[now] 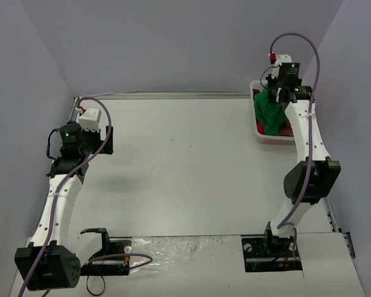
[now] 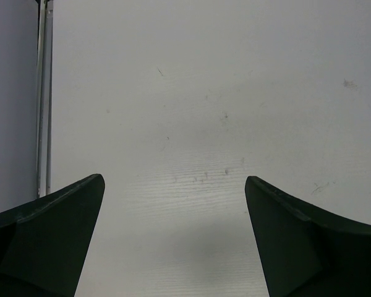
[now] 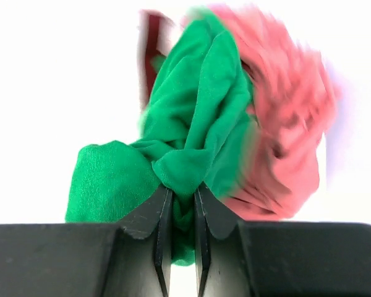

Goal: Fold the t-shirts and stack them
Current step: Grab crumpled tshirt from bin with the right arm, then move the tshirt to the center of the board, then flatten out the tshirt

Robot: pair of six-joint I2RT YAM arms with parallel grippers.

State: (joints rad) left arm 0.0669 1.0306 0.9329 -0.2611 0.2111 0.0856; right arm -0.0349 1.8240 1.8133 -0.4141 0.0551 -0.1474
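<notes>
The job is barely begun. My right pincer (image 3: 182,189) is pressed together on the green shirt (image 3: 198,124), pinching a bunched fold of it between the fingertips. In the top view that shirt hangs from the pincer in the upper right of the frame, its lower end reaching into the basket (image 1: 258,133). The pink shirt (image 3: 284,142) shows blurred behind the green one, right of centre in the wrist view. A strip of the red shirt (image 3: 151,55) shows toward the upper left. Both seem to lie in the basket.

My left pincer (image 2: 173,185) is spread wide above the table (image 1: 185,167), at the left of the top view, holding nothing.

No shirt is laid out, folded or stacked. I judge all of them are left to do: bring each to the table, flatten, fold, pile.
</notes>
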